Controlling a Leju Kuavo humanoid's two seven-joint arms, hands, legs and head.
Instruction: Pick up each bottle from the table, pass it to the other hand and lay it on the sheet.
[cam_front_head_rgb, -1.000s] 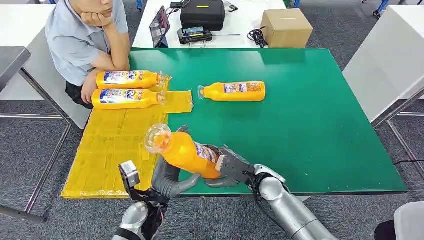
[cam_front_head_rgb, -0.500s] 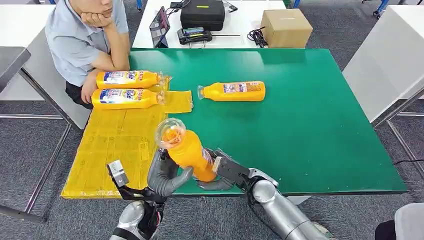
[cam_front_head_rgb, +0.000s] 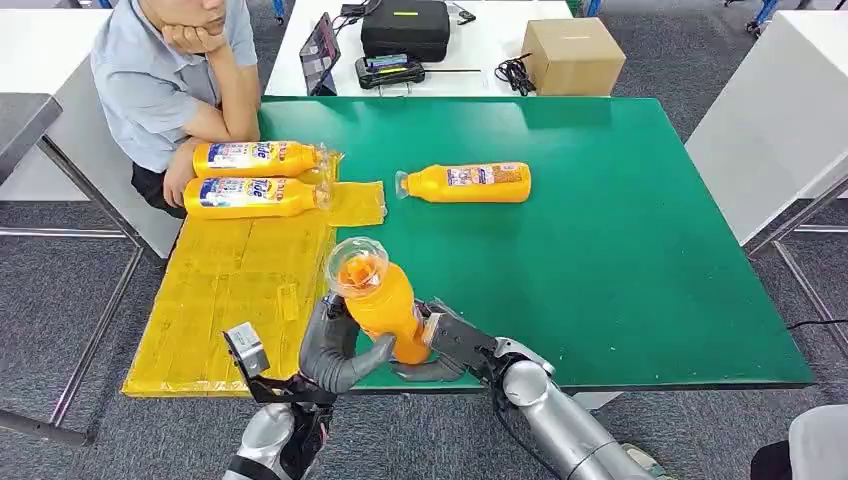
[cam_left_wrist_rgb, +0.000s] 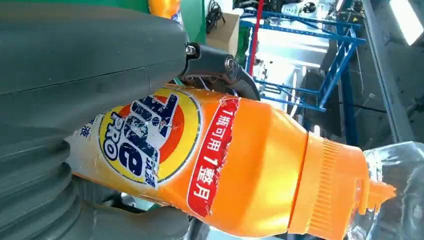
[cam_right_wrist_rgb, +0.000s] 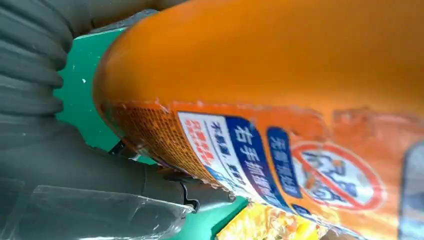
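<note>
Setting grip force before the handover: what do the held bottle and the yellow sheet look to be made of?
Held bottle: likely glossy orange plastic with a clear cap, ribbed collar and scuffed printed label. Yellow sheet: looks like thin shiny film or tape strips, wrinkled with seams; exact material unclear.

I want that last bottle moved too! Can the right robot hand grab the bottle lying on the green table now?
Probably not yet. The right robot hand is busy holding the raised bottle together with the left robot hand. The lying bottle is otherwise unblocked.
</note>
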